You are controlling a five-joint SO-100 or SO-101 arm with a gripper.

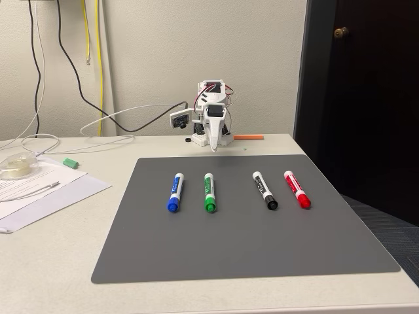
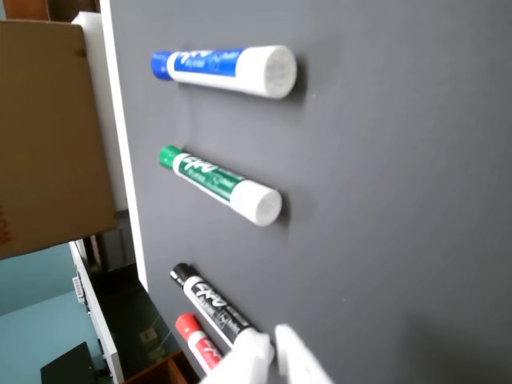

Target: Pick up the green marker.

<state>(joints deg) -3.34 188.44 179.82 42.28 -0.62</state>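
Hand (image 1: pixel 213 148) beyond lengthwise green marker (image 1: pixel 209 192).

Setting: office or lab room | evidence: papers (image 1: pixel 39 193), tape roll (image 1: pixel 16 165), wall cables (image 1: pixel 62 52), carpet (image 1: pixel 393 226), dark door (image 1: pixel 366 91)

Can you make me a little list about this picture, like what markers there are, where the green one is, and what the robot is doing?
markers: four, lying in a row on the grey mat
order in the fixed view, left to right: blue marker, green marker, black marker, red marker
green marker state: lying flat, untouched, apart from its neighbours
robot: folded up at the back of the table
gripper: pointing down, holding nothing, behind the mat
task progress: not picked up yet
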